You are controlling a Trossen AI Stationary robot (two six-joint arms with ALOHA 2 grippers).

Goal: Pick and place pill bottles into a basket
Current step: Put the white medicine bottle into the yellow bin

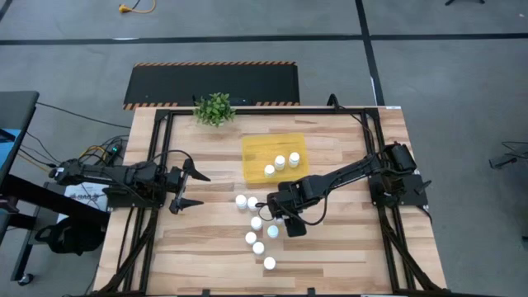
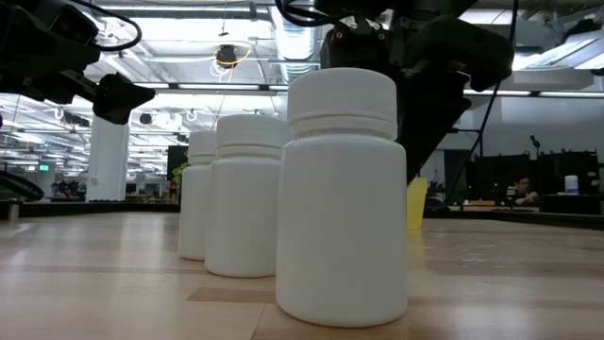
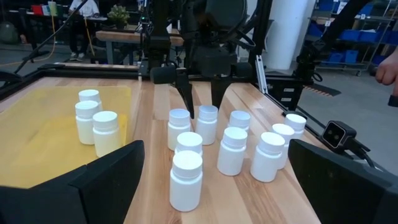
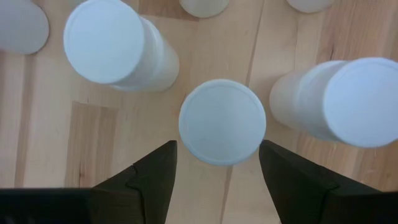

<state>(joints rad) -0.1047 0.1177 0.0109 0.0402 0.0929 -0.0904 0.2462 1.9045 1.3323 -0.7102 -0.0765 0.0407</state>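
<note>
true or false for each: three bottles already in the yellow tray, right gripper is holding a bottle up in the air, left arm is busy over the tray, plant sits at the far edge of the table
1. Three small white capped pill bottles stand in the shallow yellow translucent plastic tray. True.
2. The right gripper holds a bottle in the air. False: its open fingers straddle a standing bottle on the table.
3. The left gripper works over the tray. False: it waits open at the table's left side.
4. The small green potted plant sits at the table's far edge. True.

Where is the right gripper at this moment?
In the high view, the right gripper hangs open, straddling one pill bottle in the loose cluster just in front of the yellow tray.
</note>
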